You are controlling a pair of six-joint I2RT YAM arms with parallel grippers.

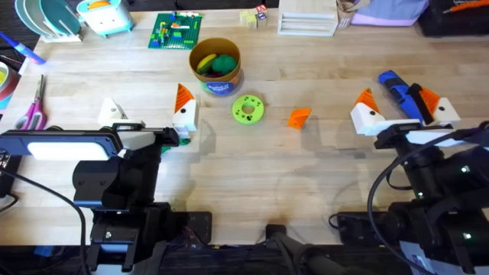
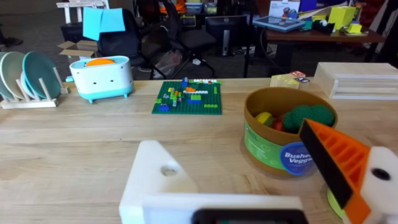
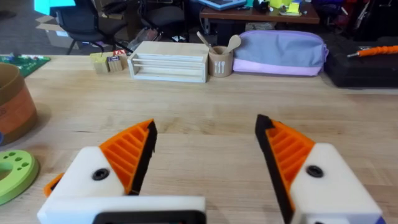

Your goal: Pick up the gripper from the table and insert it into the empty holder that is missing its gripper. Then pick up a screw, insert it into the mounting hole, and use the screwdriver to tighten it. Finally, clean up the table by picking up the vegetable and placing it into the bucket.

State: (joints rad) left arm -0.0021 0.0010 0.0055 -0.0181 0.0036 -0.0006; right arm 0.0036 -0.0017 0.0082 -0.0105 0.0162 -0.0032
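So far nothing is done: the small ribbed orange plastic fingertip lies loose on the pale plank bench, my left arm's bare white pointed holder waits unfilled, and both my jaws stand spread, pinching nothing

- left gripper: white pointed finger mounts, a screw hole in each; one carries an orange ribbed tip with a black edge, the other, the holder, is plain white
- right gripper: two white mounts, both orange-tipped, dark screws
- arm bodies black, black cables looping at both bases
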